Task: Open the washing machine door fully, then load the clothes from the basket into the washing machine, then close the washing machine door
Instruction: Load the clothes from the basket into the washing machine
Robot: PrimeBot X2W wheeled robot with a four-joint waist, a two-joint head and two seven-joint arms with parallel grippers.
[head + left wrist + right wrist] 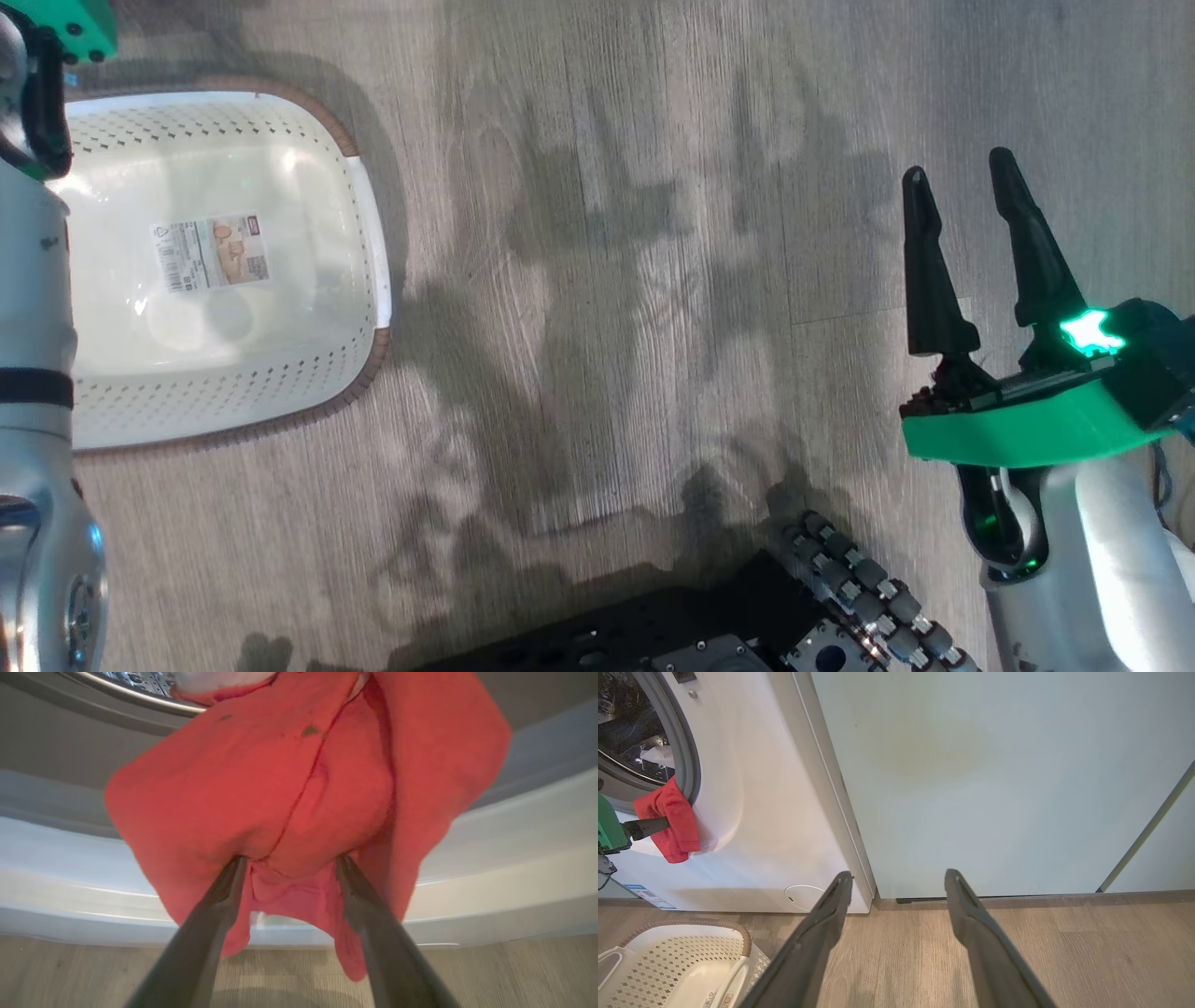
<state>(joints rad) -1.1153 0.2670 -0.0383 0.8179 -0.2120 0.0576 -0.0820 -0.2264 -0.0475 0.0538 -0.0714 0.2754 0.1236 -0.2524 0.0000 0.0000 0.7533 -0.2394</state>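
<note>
— where's the load?

— basket [215, 131] looks bare to me. one red garment [280, 788] is draped over the washer [761, 812] seal [689, 765], part in the drum [626, 732], the rest hanging down the front.

— and your left pincer [290, 862]?

— released, fingers spread wide, tips right against the cloth, not pinching it. the garment lies dead ahead of the pincer, its long axis running from the drum mouth above the fingertips down past them toward the floor [514, 975].

— the right?

— right pincer [899, 877] is also spread and holding nothing. it faces the cabinet [994, 788], with the washer well off to its left. the left arm is much nearer, so i'd judge it should push the cloth up and forward over the lip, into the drum.
</note>
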